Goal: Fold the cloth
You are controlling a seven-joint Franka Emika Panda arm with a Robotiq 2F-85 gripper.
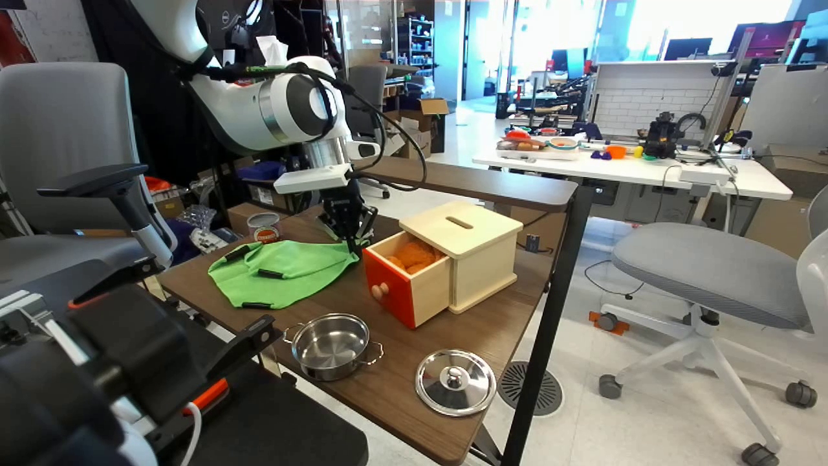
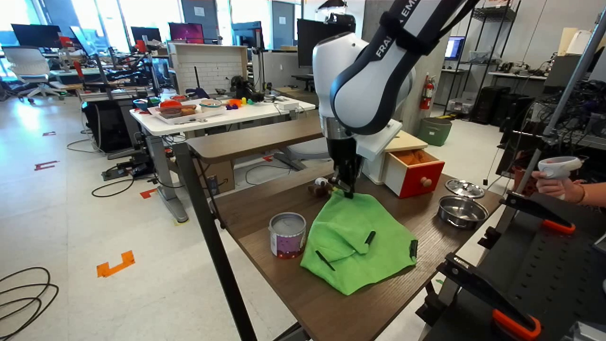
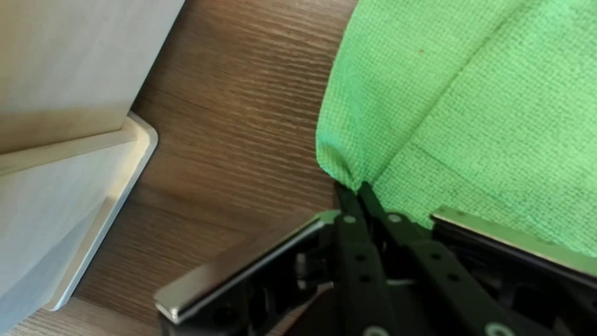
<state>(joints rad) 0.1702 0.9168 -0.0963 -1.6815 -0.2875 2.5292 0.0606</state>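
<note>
Bright windows [image 1: 550, 26] and a cluttered white table [image 1: 766, 184] stand beyond a dark wood worktop [image 1: 401, 353]. On this worktop the lime-green cloth [image 2: 374, 260] lies between a can [image 2: 288, 241] and a wooden box [image 1: 485, 281], partly folded, with one flap turned over on top. Three black strips [image 2: 370, 237] show on it (clips or tabs, I cannot say which). Reaching down from the arm [image 2: 369, 94], the claw [image 3: 355, 186] has its fingertips together, clamped on a gathered bit of the cloth's edge near the box; creases run out from the pinch in the wrist view. The box has its red-fronted drawer [image 1: 394, 291] pulled out, with orange contents [image 1: 415, 254] inside. Near the drawer sits an open steel pot [image 1: 331, 353] with two handles, and a lid [image 1: 446, 391] lies apart from it, knob up. Behind the claw, in an exterior view, is a small brown object [image 2: 319, 189], too partly hidden to name.
</note>
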